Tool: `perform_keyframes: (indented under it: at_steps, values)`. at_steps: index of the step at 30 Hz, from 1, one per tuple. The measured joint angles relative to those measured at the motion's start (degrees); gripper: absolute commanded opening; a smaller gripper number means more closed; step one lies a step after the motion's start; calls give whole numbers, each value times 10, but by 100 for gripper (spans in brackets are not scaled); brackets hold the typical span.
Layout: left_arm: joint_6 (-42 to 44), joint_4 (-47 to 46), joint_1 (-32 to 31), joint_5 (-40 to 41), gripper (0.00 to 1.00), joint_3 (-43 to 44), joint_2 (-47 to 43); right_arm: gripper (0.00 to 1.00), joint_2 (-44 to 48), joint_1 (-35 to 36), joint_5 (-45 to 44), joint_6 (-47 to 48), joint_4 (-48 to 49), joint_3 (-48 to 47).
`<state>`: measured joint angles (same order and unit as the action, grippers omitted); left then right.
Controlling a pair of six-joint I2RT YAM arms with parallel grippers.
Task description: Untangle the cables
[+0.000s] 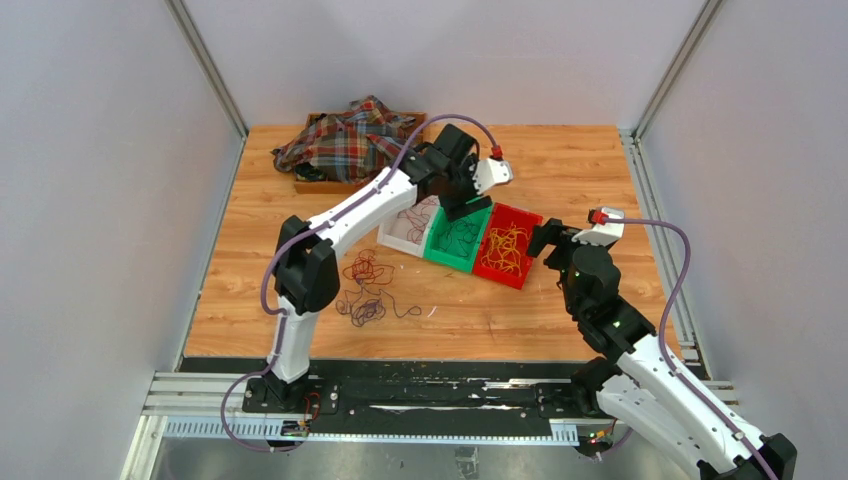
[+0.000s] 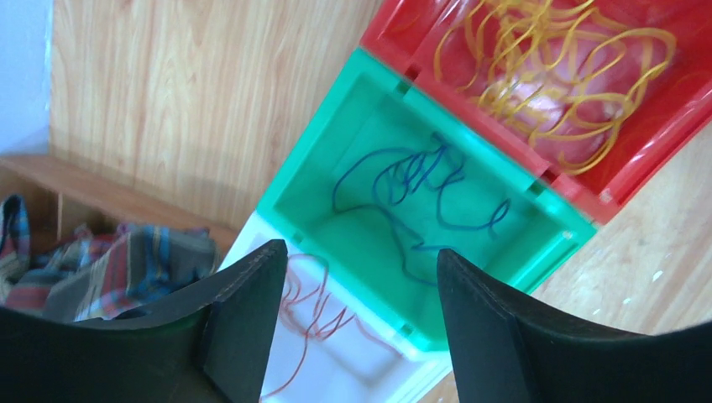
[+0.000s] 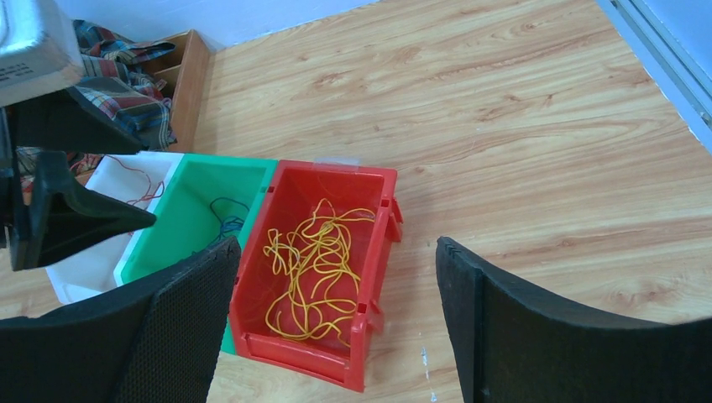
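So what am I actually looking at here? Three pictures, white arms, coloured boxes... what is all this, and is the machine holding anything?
These are two robot arms bolted at the near edge of a wooden table. The wide picture comes from a camera above and behind them; the other two come from small cameras on each wrist, so the black shapes at their lower edges are that arm's own fingers.

The left gripper hangs open over three bins in a row: a white bin with red wire, a green bin with blue wire, and a red bin with yellow wire. The right gripper is open too, beside the red bin. Neither holds anything.

A tangle of cables lies loose on the table nearer the arms. At the far edge, a plaid cloth is heaped on a wooden tray.
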<state>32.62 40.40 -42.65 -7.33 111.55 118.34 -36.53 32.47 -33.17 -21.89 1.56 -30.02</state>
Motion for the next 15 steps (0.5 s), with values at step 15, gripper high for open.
perform_keyframes:
  at_steps: [15]
  values:
    - [15,11,97,-2,42,-83,-13,83,-10,0,12,-19,-4,0]
